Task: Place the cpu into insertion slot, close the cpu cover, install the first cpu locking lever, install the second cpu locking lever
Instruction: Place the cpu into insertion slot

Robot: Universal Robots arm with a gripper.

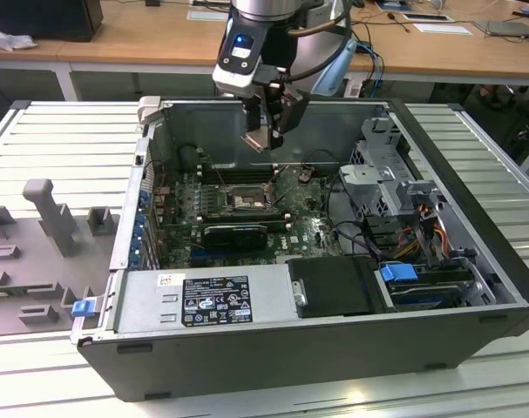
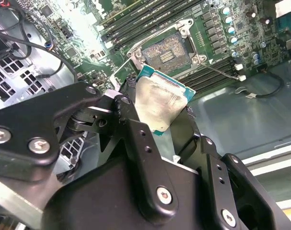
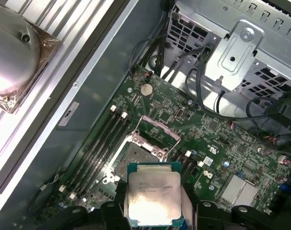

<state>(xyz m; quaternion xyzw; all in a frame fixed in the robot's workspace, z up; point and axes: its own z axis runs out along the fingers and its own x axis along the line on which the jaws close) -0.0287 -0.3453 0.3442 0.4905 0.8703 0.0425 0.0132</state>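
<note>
My gripper (image 1: 264, 138) hangs inside the open computer case, above the green motherboard (image 1: 308, 231). It is shut on the cpu (image 1: 256, 140), a flat silver-beige square on a green backing, clear in both wrist views (image 2: 159, 101) (image 3: 153, 195). The chip is held by its edges between the black fingers (image 2: 135, 139). It sits in the air above the insertion slot (image 1: 244, 201) (image 2: 167, 49) (image 3: 138, 157), apart from it. The slot's pin field lies bare. The cpu cover (image 3: 157, 130) stands swung open at one side of the socket. A thin lever rod (image 2: 217, 72) juts out beside the socket.
Long black memory slots (image 1: 233, 174) flank the socket, and a long black card (image 1: 236, 233) lies nearer the power supply (image 1: 203, 300). A metal drive cage (image 1: 386, 170) and loose cables (image 1: 338, 205) fill the exterior view's right. The case walls (image 1: 151, 165) ring the board.
</note>
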